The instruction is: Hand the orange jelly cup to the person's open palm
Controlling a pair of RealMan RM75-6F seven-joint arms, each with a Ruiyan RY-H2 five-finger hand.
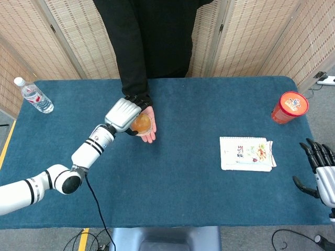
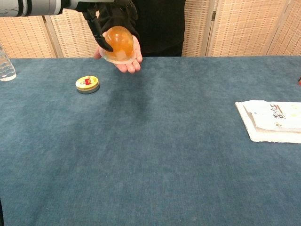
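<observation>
The orange jelly cup (image 1: 141, 124) (image 2: 119, 41) is a clear dome of orange jelly with a white rim. It rests on the person's open palm (image 1: 148, 130) (image 2: 130, 64), held out over the blue table just left of its middle. My left hand (image 1: 122, 115) (image 2: 100, 29) is over the palm's left side and its dark fingers still grip the cup's side. My right hand (image 1: 320, 172) hangs at the table's near right edge with its fingers apart, holding nothing. The chest view does not show it.
A small round yellow tin (image 2: 87, 84) lies on the table left of the palm. A water bottle (image 1: 34, 96) stands at the far left, a red cup (image 1: 289, 106) at the far right. A white snack packet (image 1: 246, 153) (image 2: 274, 120) lies right of centre.
</observation>
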